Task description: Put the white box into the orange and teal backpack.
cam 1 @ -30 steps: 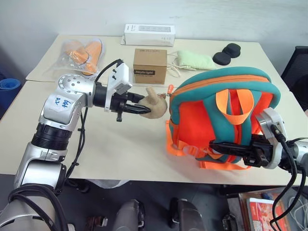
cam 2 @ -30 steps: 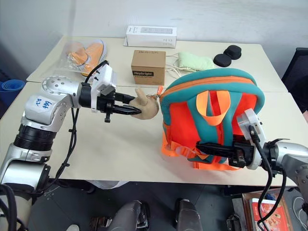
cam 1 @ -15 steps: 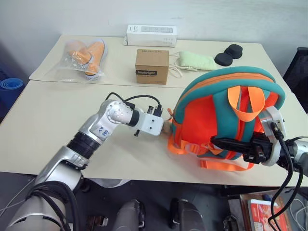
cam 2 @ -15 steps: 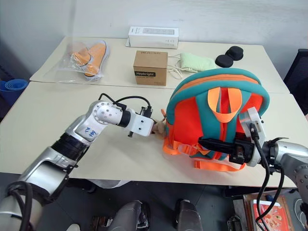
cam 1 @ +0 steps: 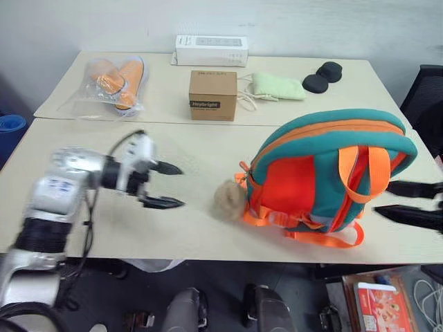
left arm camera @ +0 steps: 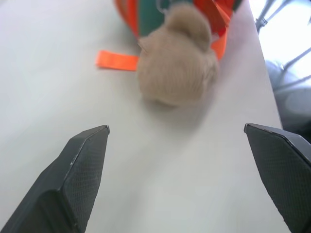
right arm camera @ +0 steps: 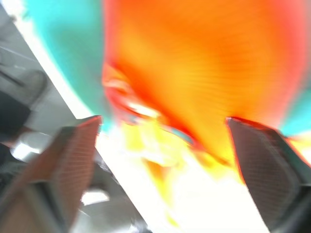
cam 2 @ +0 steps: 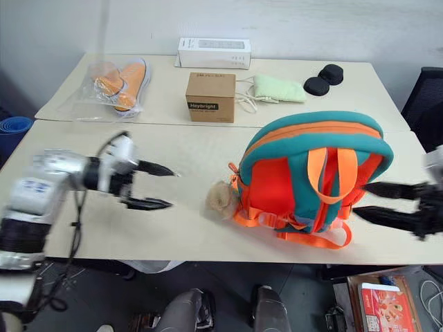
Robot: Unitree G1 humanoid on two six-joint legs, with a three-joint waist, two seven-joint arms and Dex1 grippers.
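Backpack [cam 1: 325, 173] orange with teal trim, tan plush toy [cam 1: 228, 199] attached, both tools [cam 1: 168, 185] [cam 2: 374, 199] released

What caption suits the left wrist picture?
Open left fingers facing the tan plush toy beside the orange and teal backpack.

One readable label, on the brown carton

The brown carton [cam 1: 213, 95] on the bench carries a dark strip that seems to read "Heybright"; grey print on the long white carton [cam 1: 211, 50] is illegible.
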